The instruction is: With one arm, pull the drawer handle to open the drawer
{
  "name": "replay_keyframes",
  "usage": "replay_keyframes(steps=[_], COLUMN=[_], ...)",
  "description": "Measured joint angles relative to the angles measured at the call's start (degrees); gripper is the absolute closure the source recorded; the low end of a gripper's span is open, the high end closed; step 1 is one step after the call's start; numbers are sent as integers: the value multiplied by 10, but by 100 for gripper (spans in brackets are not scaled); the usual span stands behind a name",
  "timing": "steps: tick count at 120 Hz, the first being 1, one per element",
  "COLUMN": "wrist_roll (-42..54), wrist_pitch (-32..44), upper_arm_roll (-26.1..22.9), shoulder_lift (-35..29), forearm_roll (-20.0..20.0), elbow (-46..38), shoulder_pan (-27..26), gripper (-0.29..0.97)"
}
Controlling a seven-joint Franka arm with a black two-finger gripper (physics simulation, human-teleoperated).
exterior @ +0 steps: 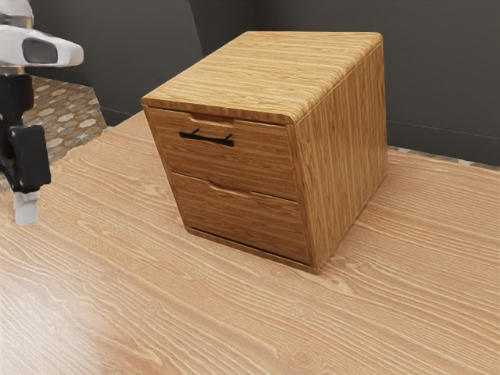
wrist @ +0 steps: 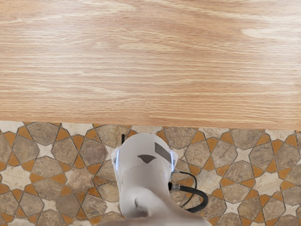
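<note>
- Picking up the gripper (exterior: 26,209) at nine o'clock of the exterior view, hanging pointed down just above the table (exterior: 156,312).
- Cannot tell from here whether clenched or released.
- Finding the cabinet (exterior: 312,117) right of centre, toward one o'clock, standing upright on the wood and well apart from the gripper.
- Reading the top drawer (exterior: 250,160) as flush with the cabinet front, closed.
- Catching the drawer handle (exterior: 207,138): a thin black bar lying level near the drawer's upper edge, at about two o'clock from the gripper and well apart from it.
- Noting a lower drawer (exterior: 242,215) at six o'clock from the handle, flush as well.
- Glimpsing tiled floor (exterior: 66,117) beyond the table edge at ten o'clock, with a dark wall (exterior: 141,47) behind.
- Switching to the wrist view: looking straight down on table wood meeting patterned tiles, with the arm's white body (wrist: 143,179) rising over the floor and a black cable (wrist: 195,197) looped just beside it.
</note>
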Motion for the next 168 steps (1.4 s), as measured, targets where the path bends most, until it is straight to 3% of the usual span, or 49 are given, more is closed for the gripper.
replay_keyframes(steps=[16, 29, 38, 47, 56, 101, 131, 168], wrist_roll=[2, -2, 18, 79, 167, 490, 625, 740], wrist_pitch=[140, 200, 230, 313, 410, 687, 784, 823], upper_arm_roll=[3, 35, 40, 42, 32, -1, 0, -2], shoulder_lift=[33, 38, 23, -50, -79, -59, -27, -29], forearm_roll=[1, 81, 106, 120, 127, 158, 140, 124], elbow=[-12, -25, -42, -163, -232, -306, -308, -324], shoulder_pan=[-6, -124, -157, -141, -111, -50, -47, -2], gripper=[0, 0, 0, 0, 0, 6, 17, 25])
